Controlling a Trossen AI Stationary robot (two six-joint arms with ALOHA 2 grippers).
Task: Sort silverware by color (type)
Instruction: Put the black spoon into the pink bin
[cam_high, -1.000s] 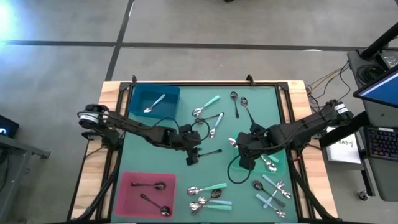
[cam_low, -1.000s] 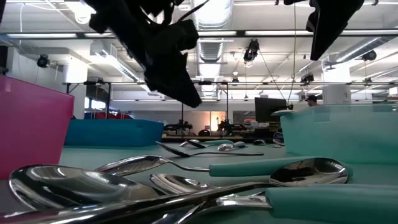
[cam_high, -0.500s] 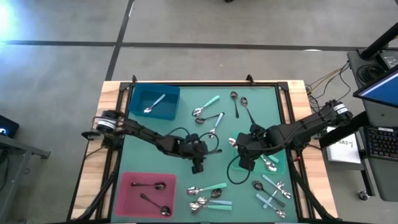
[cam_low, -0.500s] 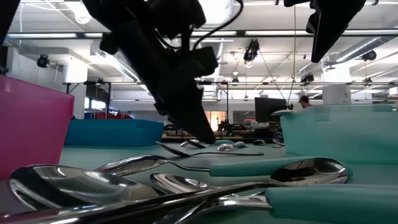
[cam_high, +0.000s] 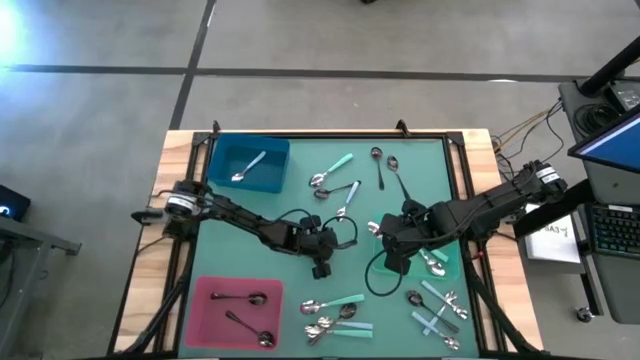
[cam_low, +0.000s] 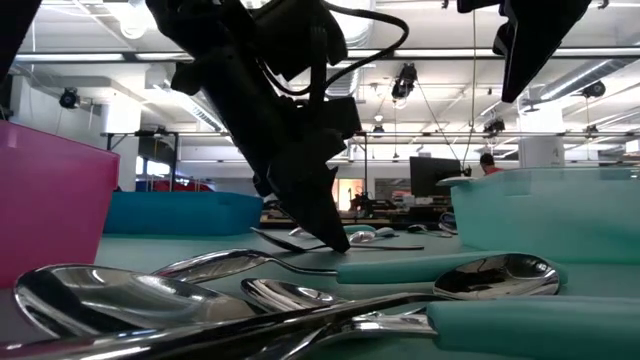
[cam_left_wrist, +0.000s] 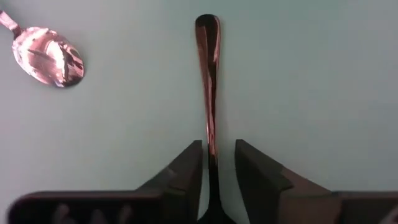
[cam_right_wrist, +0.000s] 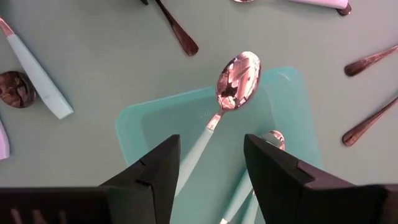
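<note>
Near the middle of the green counter (cam_high: 290, 275), just beside the pink tray's (cam_high: 205, 315) upper right corner, the left end effector (cam_high: 320, 268) is lowered over a dark-handled spoon (cam_left_wrist: 208, 81). Its fingers (cam_left_wrist: 181, 176) are seen apart, 1 on each side of the slim handle, with nothing clamped yet. The step in hand is judged to be the pick of this spoon; closing on the handle and a lift are called for next, probably followed by a carry to the pink tray, where 2 dark-handled spoons (cam_high: 240, 297) already lie. A slip is a risk, since the handle is thin, glossy and flat on the counter.

The spoon's handle is narrow and dark with a reddish sheen, widening to a rounded tip. A shiny metal spoon bowl (cam_left_wrist: 48, 56) lies near it.

The right end effector (cam_high: 396, 240) is held over the mint tray (cam_right_wrist: 286, 106), right of the pink tray, with fingers (cam_right_wrist: 149, 180) spread. A mint-handled spoon (cam_right_wrist: 221, 109) rests across the mint tray's rim, its mirror bowl outside. More mint-handled spoons (cam_high: 335, 305) are gathered just right of the pink tray, and 1 light-blue-handled spoon (cam_high: 247, 167) lies in the blue tray (cam_high: 222, 150) above it.
</note>
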